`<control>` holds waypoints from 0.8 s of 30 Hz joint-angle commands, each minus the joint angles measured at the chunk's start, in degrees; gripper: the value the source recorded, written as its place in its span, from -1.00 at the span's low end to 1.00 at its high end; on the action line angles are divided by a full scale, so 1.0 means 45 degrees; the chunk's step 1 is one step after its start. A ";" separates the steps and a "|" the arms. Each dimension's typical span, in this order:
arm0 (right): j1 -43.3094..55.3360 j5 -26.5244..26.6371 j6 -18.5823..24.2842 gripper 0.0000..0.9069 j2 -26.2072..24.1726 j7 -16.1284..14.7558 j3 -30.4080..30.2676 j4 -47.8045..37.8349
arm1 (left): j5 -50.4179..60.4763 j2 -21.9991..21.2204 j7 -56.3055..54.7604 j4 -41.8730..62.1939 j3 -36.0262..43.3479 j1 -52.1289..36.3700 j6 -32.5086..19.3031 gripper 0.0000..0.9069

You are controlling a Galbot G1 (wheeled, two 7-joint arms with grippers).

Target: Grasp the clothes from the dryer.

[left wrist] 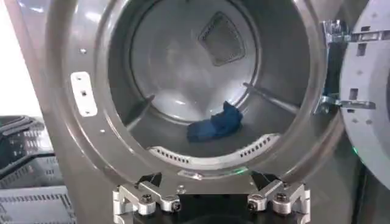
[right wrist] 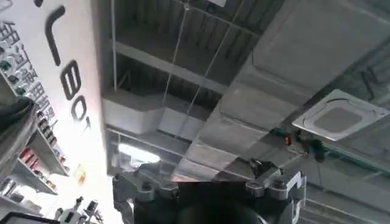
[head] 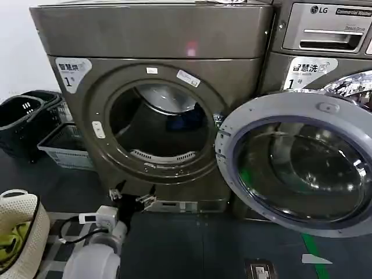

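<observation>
The dryer (head: 151,35) stands in front of me, a dark bronze-grey machine with a "1" sticker and its round porthole uncovered. The clothes (head: 187,120), a small blue crumpled piece, lie on the drum floor toward the back (left wrist: 214,123). My left gripper (head: 132,196) hangs low outside the machine, just below the porthole rim, open and empty, well short of the clothes (left wrist: 206,179). In the right wrist view the right gripper (right wrist: 198,176) points up at the ceiling, open with nothing in it.
The dryer's door (head: 296,163) is swung wide to the right, in front of the LG machine (head: 325,29). Dark and grey baskets (head: 35,125) stand on the floor at left. A white mesh hamper (head: 20,232) sits at the near left.
</observation>
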 commanded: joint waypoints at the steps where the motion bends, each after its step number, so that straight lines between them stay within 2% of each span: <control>1: -0.0013 0.0006 -0.0002 1.00 -0.0010 0.0002 0.0092 -0.0134 | 0.0007 -0.0049 -0.0030 0.0229 0.0005 -0.0081 0.0624 1.00; 24: -0.0169 -0.0142 0.0058 1.00 0.0017 -0.0062 0.0258 -0.0287 | -0.0005 -0.0005 -0.0028 0.0319 0.0002 -0.0197 0.0624 1.00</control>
